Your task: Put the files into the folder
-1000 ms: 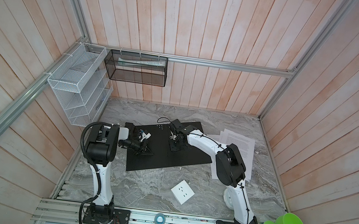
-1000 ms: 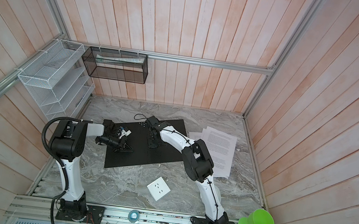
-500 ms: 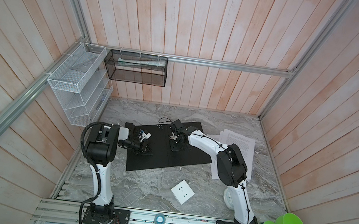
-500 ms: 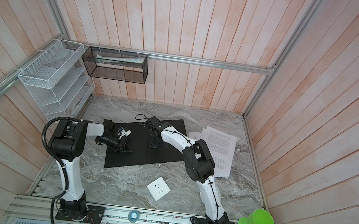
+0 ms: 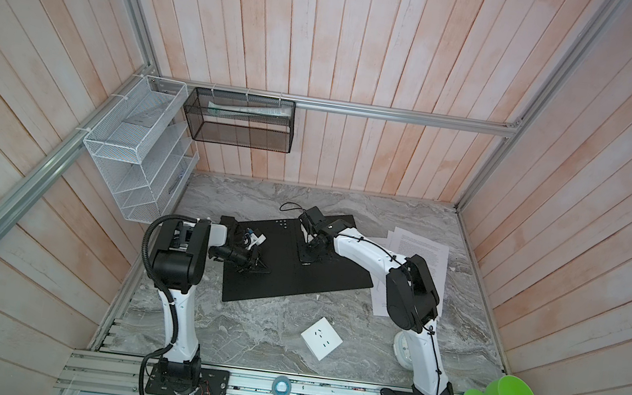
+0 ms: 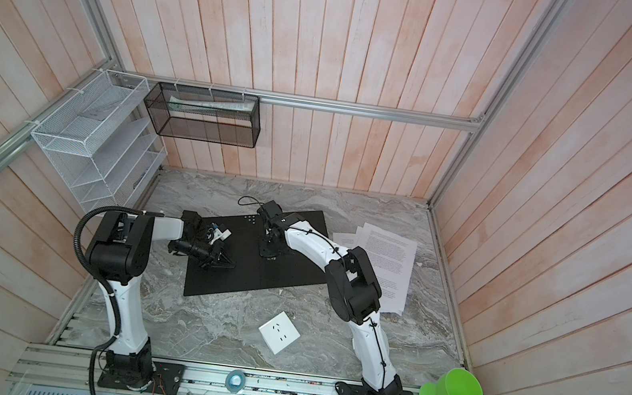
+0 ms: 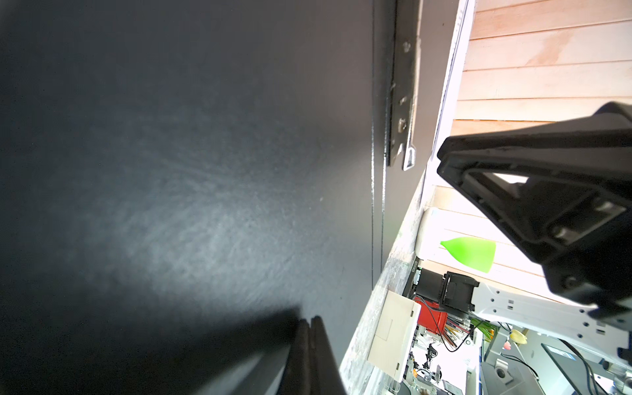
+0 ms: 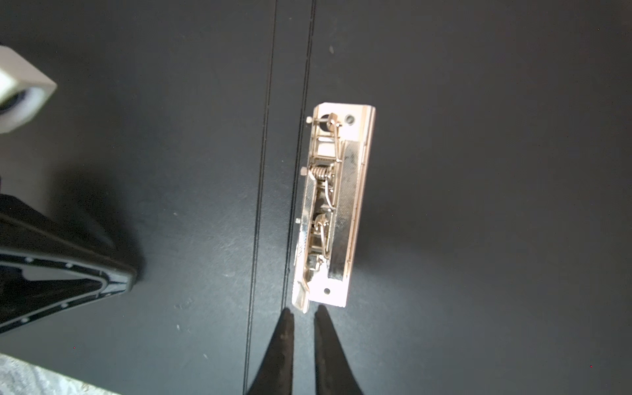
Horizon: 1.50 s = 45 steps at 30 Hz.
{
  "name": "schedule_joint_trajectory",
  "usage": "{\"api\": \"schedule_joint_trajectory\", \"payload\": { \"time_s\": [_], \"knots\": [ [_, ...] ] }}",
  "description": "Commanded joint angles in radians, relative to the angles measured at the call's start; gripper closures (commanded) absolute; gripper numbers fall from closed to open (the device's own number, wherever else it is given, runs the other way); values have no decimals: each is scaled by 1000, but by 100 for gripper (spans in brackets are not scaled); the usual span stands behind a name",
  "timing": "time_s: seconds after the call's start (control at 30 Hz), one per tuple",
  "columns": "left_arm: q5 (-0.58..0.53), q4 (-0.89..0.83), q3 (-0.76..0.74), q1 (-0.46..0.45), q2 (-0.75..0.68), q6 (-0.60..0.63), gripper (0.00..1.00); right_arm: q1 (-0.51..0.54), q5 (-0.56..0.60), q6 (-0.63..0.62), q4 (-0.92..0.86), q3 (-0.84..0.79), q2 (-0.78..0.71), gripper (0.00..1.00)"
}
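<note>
On the grey marble table (image 5: 244,335), the folder (image 5: 315,282) is lying open with its black inside facing up, spread flat in both top views. The left gripper (image 5: 260,269) is lying low over the folder's left cover. In the left wrist view its fingers (image 7: 309,328) are showing pressed together with nothing between them, their tips at or just above the black surface. Judged from this pose, it is acting as a hold-down, pinning the cover so that the folder is not sliding or folding shut while the other arm is working.

The right gripper (image 8: 302,313) is reaching across to the folder's spine, where the metal spring clip (image 8: 333,205) is fixed just beside the fold lines. Its fingers are standing only narrowly apart, their tips meeting the near end of the clip at its lever tab. Whether they are pinching that tab or merely touching it cannot be told. The step in hand is probably the raising of the clip, which must be standing open before any sheet can be going under it.

The files (image 5: 420,251), loose white printed sheets, are lying fanned on the table just to the right of the folder, partly hidden beneath the right arm and not yet inside. A white socket plate (image 5: 321,338) is lying apart, nearer the robot bases, taking no part.
</note>
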Motion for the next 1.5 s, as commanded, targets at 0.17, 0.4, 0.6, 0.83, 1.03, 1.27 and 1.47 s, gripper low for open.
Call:
{"api": "schedule_joint_trajectory", "payload": {
  "time_s": [0.17,0.4,0.6,0.83,1.03,1.27,1.47],
  "knots": [
    [-59,-6,9,-2,27,21,100,-3,-20,6,-17,20,42,87],
    [-59,-5,6,-1,27,23,100,-7,-32,2,-9,13,69,87],
    [-57,-5,6,-1,27,23,100,-14,-27,8,-9,-2,76,90],
    [-56,-6,7,-1,25,23,100,-18,-38,15,9,-18,40,86],
    [-59,-8,10,-1,28,23,100,-27,-74,26,34,-22,6,87],
    [-59,-8,12,-2,31,21,100,-41,-107,44,70,-53,-16,89],
    [-57,-8,13,-2,36,20,100,-47,-133,50,86,-84,-24,89]
  ]
}}
